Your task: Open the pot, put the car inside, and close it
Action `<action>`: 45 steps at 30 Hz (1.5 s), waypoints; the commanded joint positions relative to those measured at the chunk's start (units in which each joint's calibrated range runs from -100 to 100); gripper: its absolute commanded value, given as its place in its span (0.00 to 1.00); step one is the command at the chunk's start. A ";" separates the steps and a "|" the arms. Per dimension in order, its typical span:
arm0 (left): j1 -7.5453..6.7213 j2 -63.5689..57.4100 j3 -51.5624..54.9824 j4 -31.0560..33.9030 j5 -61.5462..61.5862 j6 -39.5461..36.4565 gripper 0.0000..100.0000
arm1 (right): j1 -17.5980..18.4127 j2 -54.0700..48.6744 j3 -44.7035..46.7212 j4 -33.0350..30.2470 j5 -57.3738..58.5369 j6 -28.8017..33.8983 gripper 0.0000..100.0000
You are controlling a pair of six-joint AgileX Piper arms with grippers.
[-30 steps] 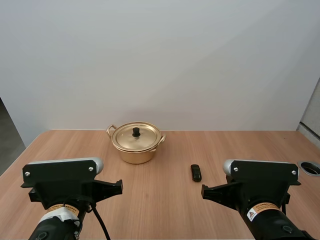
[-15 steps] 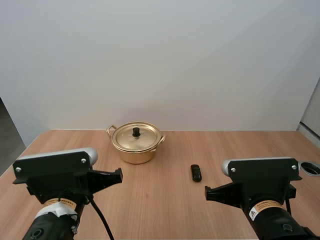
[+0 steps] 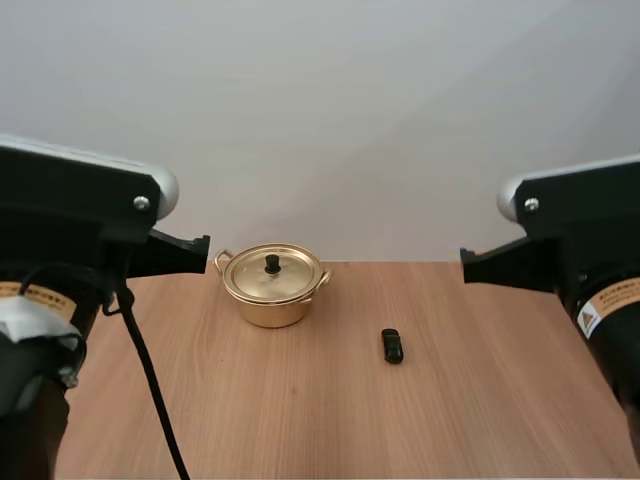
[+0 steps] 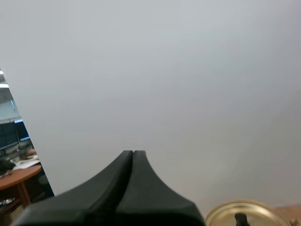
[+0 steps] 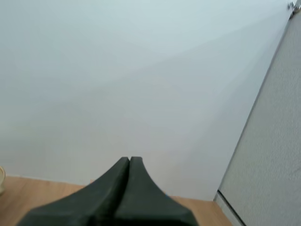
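On the worktop (image 3: 330, 420), the gold pot (image 3: 272, 295) is sitting with its lid (image 3: 288, 274) on, and the little black car (image 3: 392, 345) is lying apart from it, on the right arm's side.
The left gripper (image 4: 133, 154) and right gripper (image 5: 129, 160) are hanging high, both pinched tight on nothing. The lid's knob (image 3: 272, 264) is small, so a gripper coming down off-centre could be slipping off it or shoving the pot.
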 commanded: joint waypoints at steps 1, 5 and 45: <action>0.00 15.37 -5.18 -21.13 22.76 31.46 0.00 | 0.06 7.63 -4.93 33.26 3.64 -35.54 0.00; 0.00 33.15 -12.46 -26.05 28.67 33.03 0.00 | -0.41 19.01 -4.93 47.80 23.12 -50.47 0.00; 0.00 97.06 -49.75 -33.29 52.30 27.01 0.90 | -0.95 39.52 -4.93 54.51 20.42 -47.99 0.00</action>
